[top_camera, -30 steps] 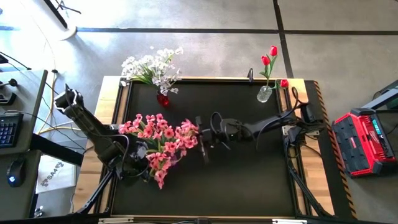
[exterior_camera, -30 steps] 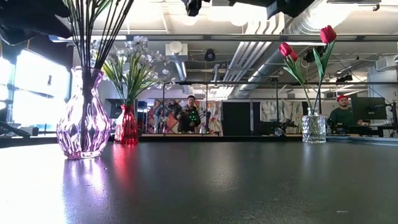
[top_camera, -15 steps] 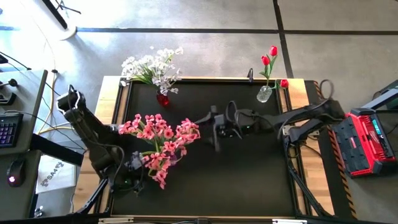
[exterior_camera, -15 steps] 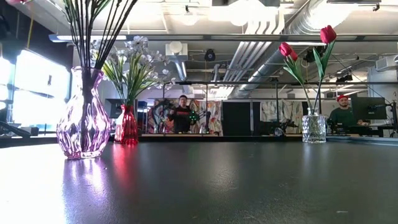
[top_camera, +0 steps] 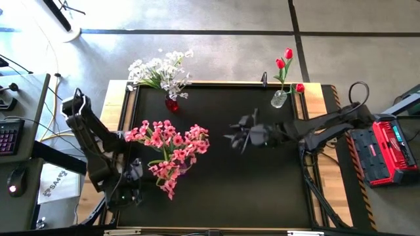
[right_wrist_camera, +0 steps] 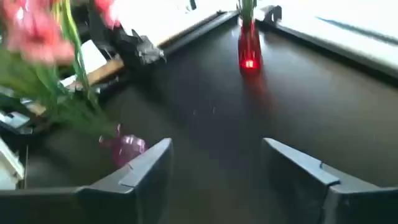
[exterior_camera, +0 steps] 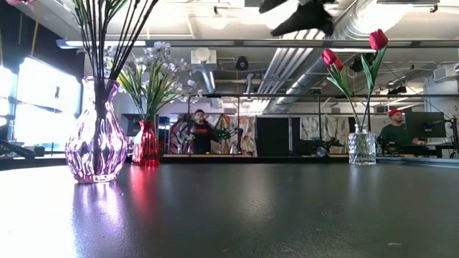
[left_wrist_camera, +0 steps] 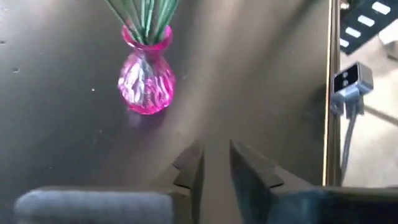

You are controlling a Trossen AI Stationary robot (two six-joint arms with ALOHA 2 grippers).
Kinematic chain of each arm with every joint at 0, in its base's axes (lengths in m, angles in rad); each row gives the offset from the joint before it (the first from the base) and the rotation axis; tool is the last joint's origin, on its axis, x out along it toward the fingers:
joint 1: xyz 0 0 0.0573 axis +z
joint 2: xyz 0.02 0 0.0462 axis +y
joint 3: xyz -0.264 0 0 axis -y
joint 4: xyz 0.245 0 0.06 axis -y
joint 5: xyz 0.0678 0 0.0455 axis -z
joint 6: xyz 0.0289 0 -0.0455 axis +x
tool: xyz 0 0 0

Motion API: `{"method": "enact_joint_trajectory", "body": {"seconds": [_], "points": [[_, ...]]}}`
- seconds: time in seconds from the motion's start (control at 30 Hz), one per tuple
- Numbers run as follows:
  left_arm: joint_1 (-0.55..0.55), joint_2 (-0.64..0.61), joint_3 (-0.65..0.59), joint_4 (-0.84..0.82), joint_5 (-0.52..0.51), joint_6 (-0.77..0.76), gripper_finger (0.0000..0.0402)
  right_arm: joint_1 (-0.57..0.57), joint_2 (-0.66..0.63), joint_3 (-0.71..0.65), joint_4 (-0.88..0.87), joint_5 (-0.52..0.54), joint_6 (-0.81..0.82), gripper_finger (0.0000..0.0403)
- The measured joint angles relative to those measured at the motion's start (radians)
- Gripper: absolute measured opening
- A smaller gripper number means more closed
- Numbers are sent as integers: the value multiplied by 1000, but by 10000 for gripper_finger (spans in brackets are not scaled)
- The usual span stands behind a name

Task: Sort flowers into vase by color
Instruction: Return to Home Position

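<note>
- Grey concrete floor all round; on it a black desk (top_camera: 262, 190) with wooden edges, both dark arms reaching over it.
- Outside the desk, past the right arm's base, a red case (top_camera: 384, 152) on the floor.
- Above the middle of the desk, right claw (top_camera: 237, 136), fingers (right_wrist_camera: 146, 171) spread wide, gripping nothing.
- Near the desk's left edge, left claw (left_wrist_camera: 214, 152), fingers a narrow gap apart, gripping nothing.
- Biggest bunch, pink flowers (top_camera: 169, 149), between the two claws and just beside the left one; stems down in the purple vase (left_wrist_camera: 146, 78), upright straight ahead of the left claw.
- Next, white flowers (top_camera: 159, 71) in the red vase (top_camera: 171, 104), well ahead of the right claw, well apart from the left one.
- Smallest bunch, red tulips (top_camera: 283, 62) in the clear vase (top_camera: 279, 99), off to the side of the right claw, back toward its arm.
- Far beyond the desk, one person (exterior_camera: 199, 132) standing, another (exterior_camera: 393, 129) by a screen.
</note>
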Motion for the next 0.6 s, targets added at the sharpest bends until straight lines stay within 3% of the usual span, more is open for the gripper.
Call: {"method": "enact_joint_trajectory", "body": {"seconds": [0.2,0.33,0.5,0.6], "points": [[-77,0,-124,162,-25,5,5,150,28,0,-90,197,249,180],[-123,-32,-163,201,-42,21,4,248,67,0,-90,313,387,122],[-222,-156,-163,202,-131,157,1,379,88,-1,-103,471,523,27],[-281,-252,-162,211,-195,251,0,462,85,-1,-101,608,551,9]]}}
